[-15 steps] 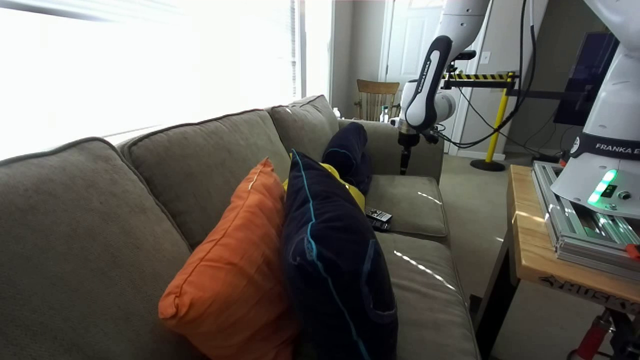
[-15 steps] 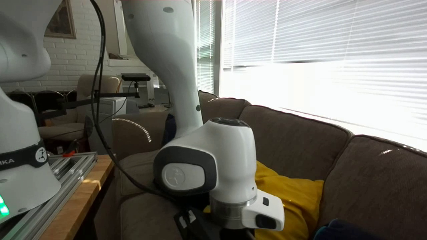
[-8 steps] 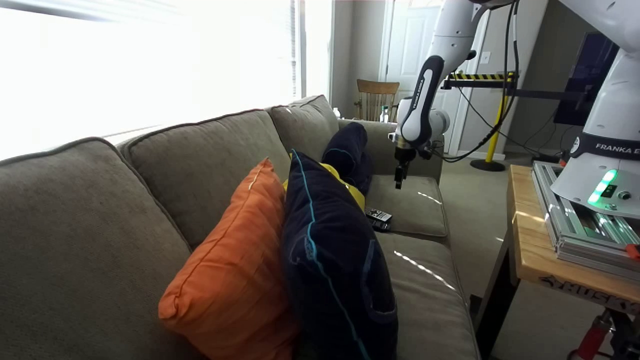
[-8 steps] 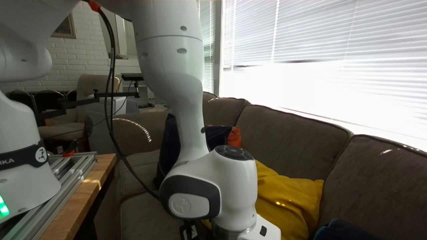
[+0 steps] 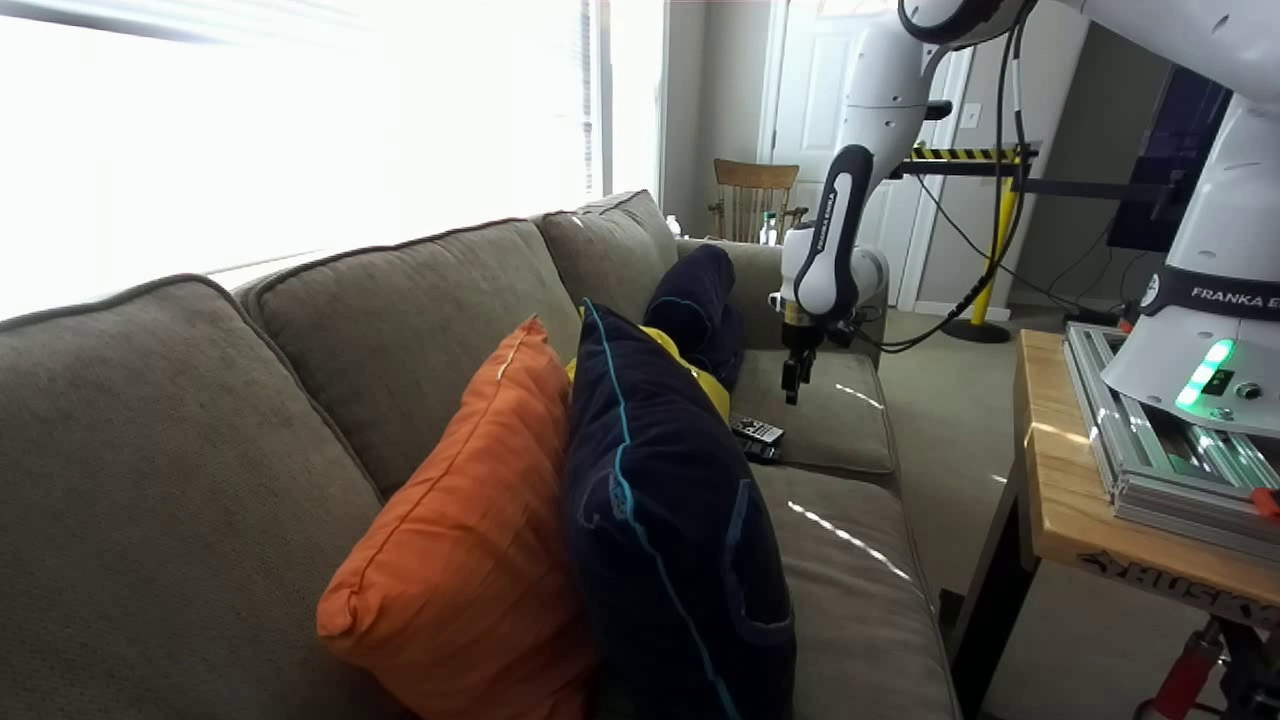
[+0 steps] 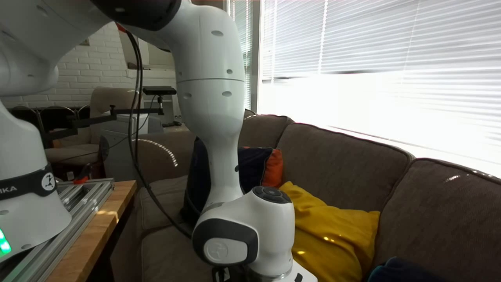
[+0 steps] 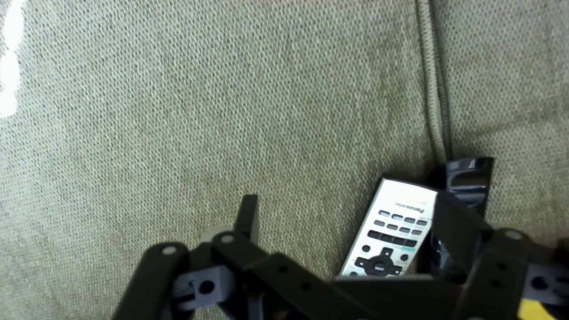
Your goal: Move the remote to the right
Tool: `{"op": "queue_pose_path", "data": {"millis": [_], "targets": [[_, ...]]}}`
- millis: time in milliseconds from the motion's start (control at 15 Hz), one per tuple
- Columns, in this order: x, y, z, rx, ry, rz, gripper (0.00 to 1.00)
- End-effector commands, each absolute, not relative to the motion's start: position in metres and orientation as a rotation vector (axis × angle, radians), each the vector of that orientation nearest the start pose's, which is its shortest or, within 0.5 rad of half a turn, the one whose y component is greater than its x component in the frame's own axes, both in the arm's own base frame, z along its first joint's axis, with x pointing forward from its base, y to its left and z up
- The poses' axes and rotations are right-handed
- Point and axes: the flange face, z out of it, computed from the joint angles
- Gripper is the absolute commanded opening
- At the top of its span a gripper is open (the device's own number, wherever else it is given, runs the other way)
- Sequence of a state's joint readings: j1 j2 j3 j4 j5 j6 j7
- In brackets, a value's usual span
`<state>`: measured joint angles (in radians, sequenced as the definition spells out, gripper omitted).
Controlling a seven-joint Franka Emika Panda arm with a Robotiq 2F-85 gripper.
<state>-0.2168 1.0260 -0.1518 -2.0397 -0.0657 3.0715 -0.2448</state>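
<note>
Hangs above the sofa cushion [image 7: 200,111] with fingers [image 7: 247,218] spread apart. Looks down on a silver remote [image 7: 391,231], just beside the partly hidden black remote [image 7: 469,182].

A glossy black plastic remote [image 7: 469,181] and a smooth, silver-faced Panasonic remote control [image 7: 402,200], lower right in the wrist view, contrast with the coarse woven cloth of the sofa [image 7: 178,133] and the matt black end effector [image 7: 346,211].
</note>
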Motion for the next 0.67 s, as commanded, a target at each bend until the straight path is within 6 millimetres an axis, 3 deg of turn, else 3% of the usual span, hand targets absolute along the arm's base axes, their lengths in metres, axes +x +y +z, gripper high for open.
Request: {"op": "queue_pose_path", "data": {"millis": [0,600], "targets": [[0.482,-0.192,-0.053,-3.28,-0.025,0.05,1.0],[0.49,-0.189,-0.078,-3.214,-0.107,-0.107,1.0]]}}
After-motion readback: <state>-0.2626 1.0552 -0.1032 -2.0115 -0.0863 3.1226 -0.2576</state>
